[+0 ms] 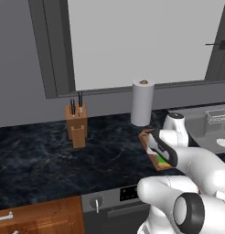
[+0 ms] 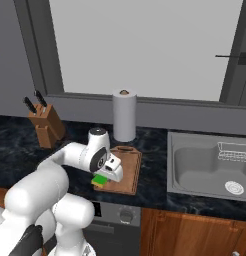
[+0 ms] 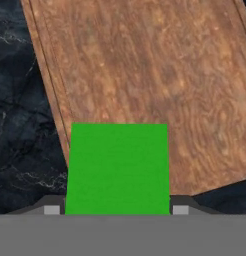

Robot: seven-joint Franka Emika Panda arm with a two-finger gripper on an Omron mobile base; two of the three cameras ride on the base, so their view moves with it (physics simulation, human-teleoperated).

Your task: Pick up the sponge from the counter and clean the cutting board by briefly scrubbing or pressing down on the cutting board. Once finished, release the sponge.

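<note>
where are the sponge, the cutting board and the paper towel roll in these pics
sponge point(image 3: 117, 167): hand view, middle of its green top
cutting board point(image 2: 127, 170): right base view, bare wood right of the hand
paper towel roll point(image 1: 142, 104): left base view, middle of its white side

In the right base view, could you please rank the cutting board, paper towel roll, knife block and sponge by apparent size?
1. cutting board
2. paper towel roll
3. knife block, close to the roll and nearer the camera's edge, so unsure
4. sponge, partly hidden by the hand
</note>
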